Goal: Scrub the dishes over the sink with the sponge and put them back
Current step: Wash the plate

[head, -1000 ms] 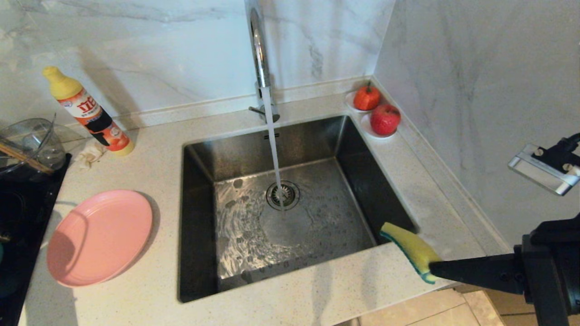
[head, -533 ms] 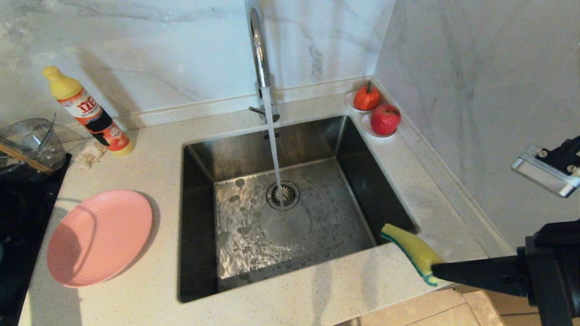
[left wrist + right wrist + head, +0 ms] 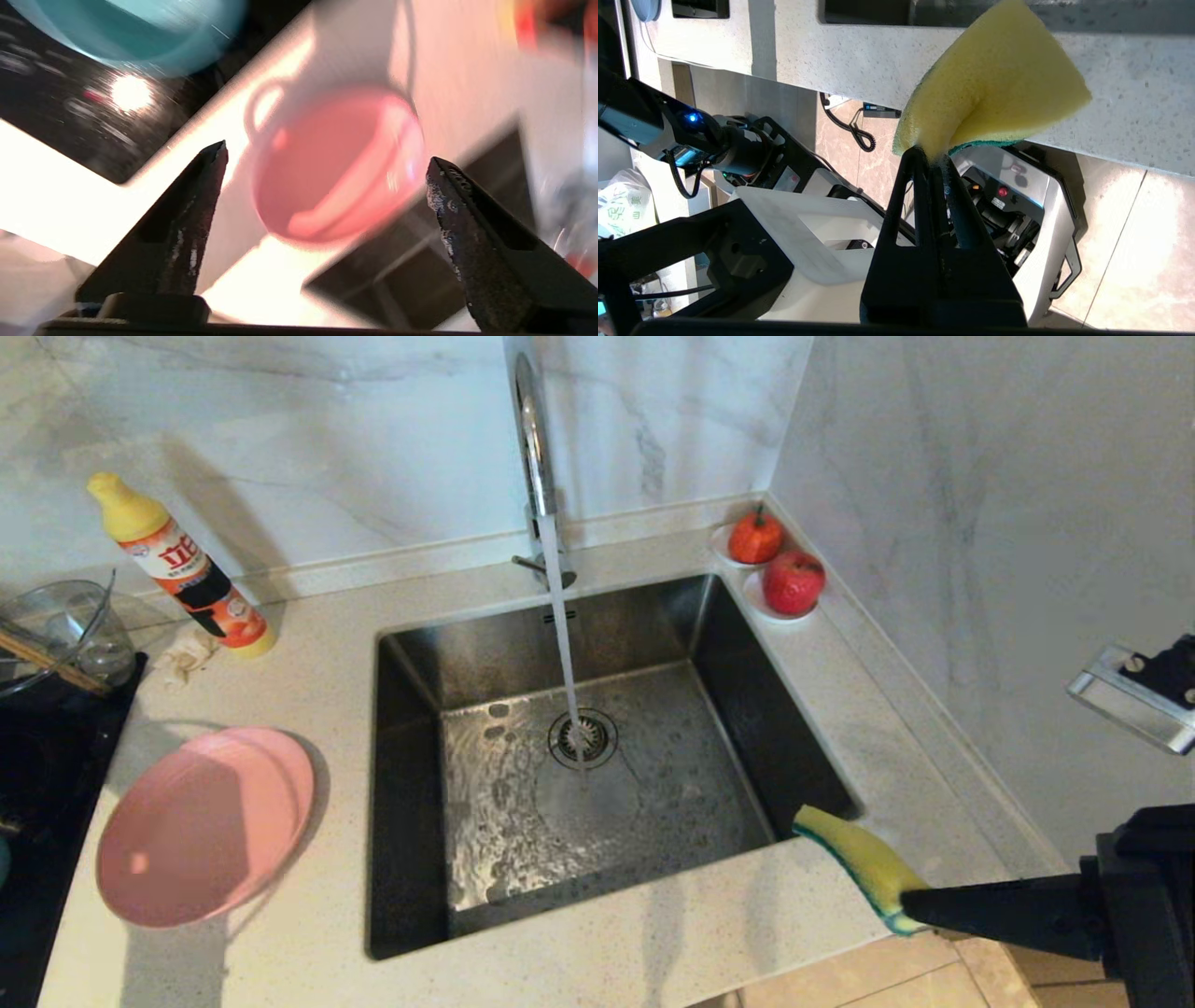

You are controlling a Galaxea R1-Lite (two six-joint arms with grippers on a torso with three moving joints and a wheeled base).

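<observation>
I hold the yellow sponge [image 3: 854, 859] clenched in the right pincer [image 3: 910, 905] beside the sink's [image 3: 411, 803] near corner, ready to scrub, while my released left pincer [image 3: 327, 179] hovers above the pink plate [image 3: 201, 826] on the bench [image 3: 653, 943].

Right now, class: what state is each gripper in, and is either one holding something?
Left gripper: open, empty, above the pink plate.
Right gripper: shut on the sponge.
</observation>
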